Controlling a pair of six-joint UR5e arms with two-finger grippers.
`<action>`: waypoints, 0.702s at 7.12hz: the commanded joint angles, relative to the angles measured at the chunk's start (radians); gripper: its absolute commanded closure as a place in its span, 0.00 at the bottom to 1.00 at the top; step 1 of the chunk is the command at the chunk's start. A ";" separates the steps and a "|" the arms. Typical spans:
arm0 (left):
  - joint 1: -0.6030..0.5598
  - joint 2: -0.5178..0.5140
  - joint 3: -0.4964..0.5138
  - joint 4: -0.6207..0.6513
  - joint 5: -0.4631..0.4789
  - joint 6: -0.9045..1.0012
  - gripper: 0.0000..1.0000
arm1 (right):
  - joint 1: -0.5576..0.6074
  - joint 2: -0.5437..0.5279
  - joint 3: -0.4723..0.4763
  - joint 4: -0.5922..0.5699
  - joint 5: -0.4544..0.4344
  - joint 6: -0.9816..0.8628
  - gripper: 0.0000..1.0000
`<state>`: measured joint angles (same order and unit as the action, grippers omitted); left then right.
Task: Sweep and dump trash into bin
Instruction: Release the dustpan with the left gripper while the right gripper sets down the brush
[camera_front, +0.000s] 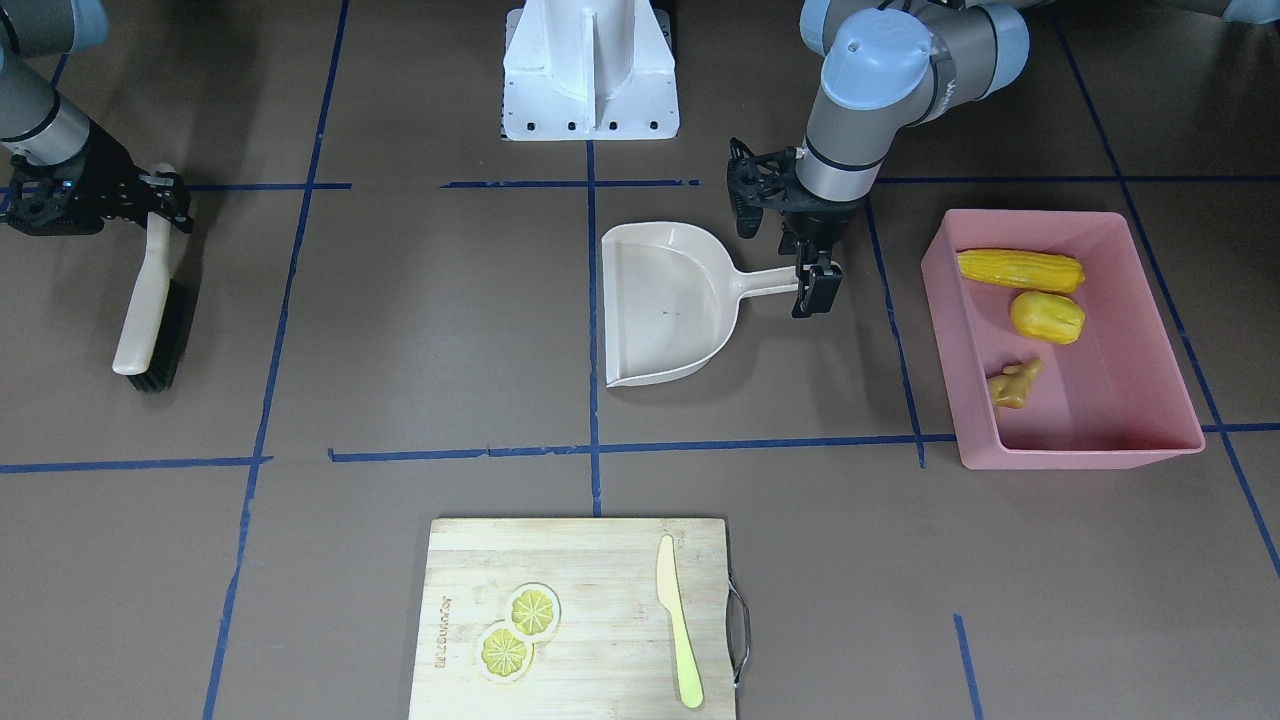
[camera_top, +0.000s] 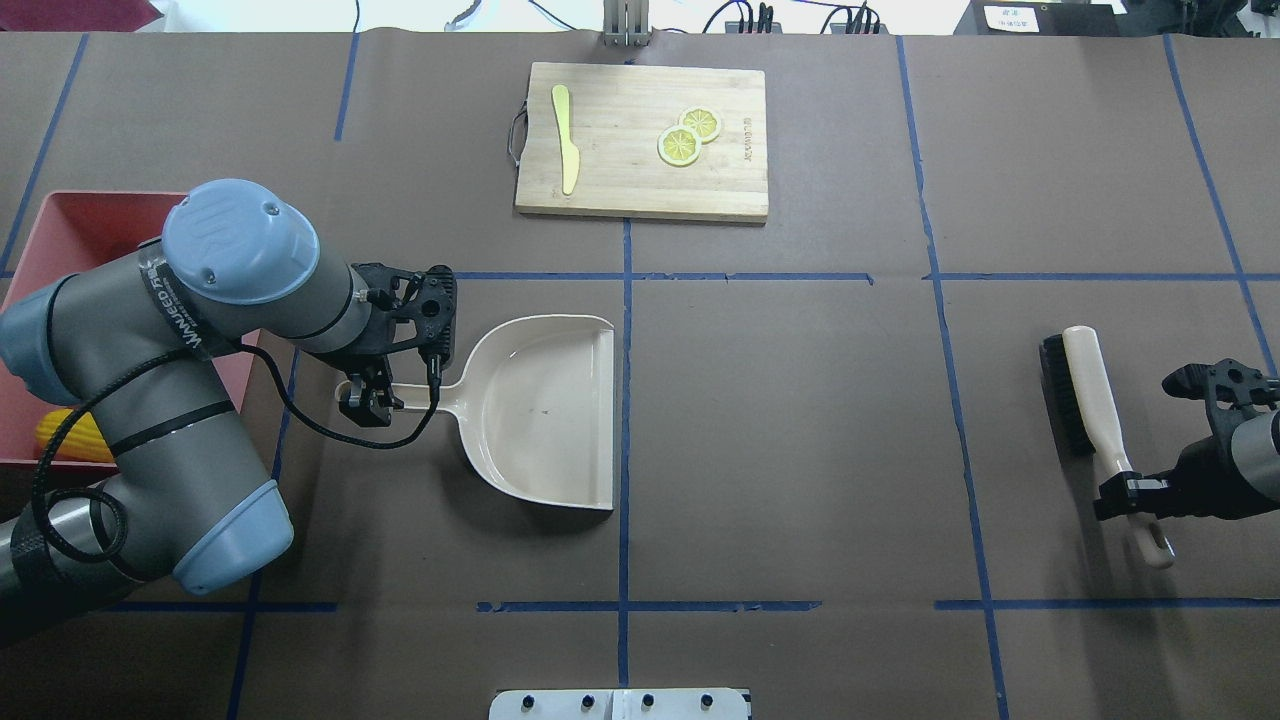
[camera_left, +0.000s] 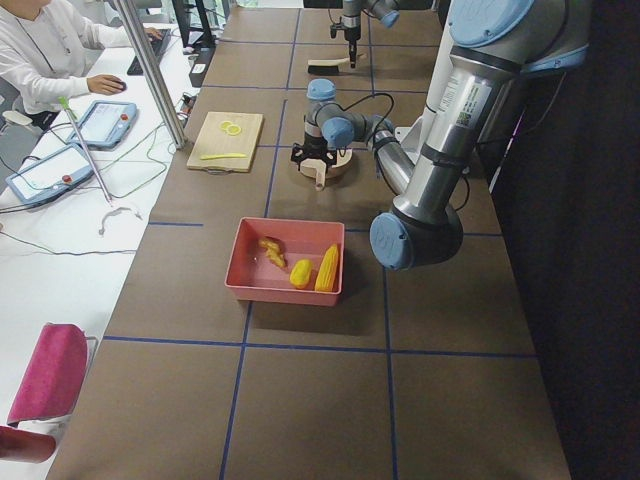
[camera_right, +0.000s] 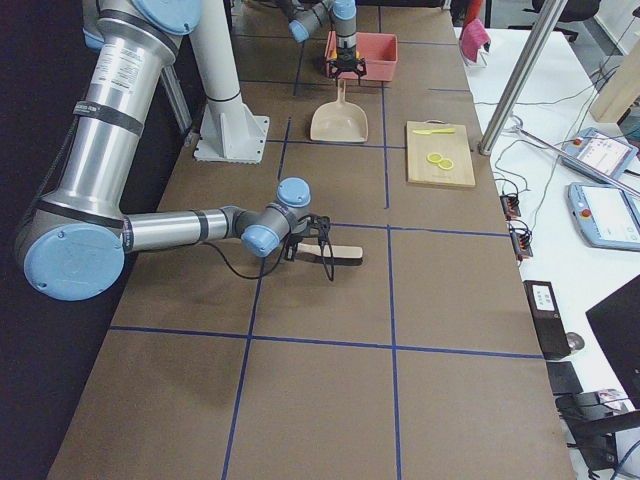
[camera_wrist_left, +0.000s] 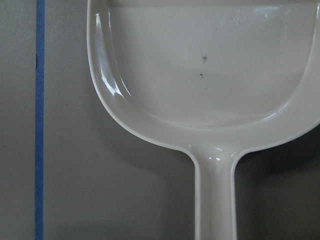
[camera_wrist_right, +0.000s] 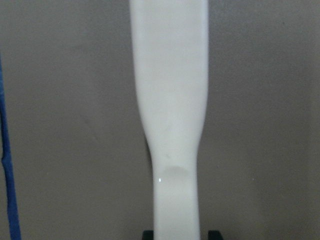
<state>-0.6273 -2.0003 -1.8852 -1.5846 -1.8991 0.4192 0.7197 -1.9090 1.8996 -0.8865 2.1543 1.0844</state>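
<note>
The trash lies in the pink bin (camera_front: 1150, 440): the corn cob (camera_front: 1020, 269), the potato-like piece (camera_front: 1047, 317) and the ginger root (camera_front: 1014, 384). In the overhead view my left arm hides most of the bin (camera_top: 70, 225). My left gripper (camera_front: 815, 285) is open above the handle end of the beige dustpan (camera_front: 665, 300), which lies flat on the table. The pan looks empty in the left wrist view (camera_wrist_left: 200, 75). My right gripper (camera_top: 1135, 495) is opening around the handle of the brush (camera_top: 1085, 400), which rests on the table.
A wooden cutting board (camera_front: 590, 560) holds two lemon slices (camera_front: 518, 630) and a pale yellow knife (camera_front: 678, 620). The white robot base (camera_front: 590, 70) stands at the table's robot-side edge. Blue tape lines cross the brown table.
</note>
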 joint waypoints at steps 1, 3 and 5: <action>-0.002 0.002 -0.012 0.000 0.000 0.000 0.00 | 0.021 -0.001 0.007 0.003 0.002 -0.003 0.00; -0.052 0.072 -0.057 0.003 -0.002 0.003 0.00 | 0.163 -0.001 0.033 0.003 0.073 -0.011 0.00; -0.228 0.204 -0.086 0.000 -0.050 0.007 0.00 | 0.368 -0.004 0.030 -0.008 0.213 -0.085 0.00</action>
<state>-0.7507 -1.8684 -1.9580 -1.5838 -1.9156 0.4240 0.9683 -1.9111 1.9309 -0.8873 2.2860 1.0479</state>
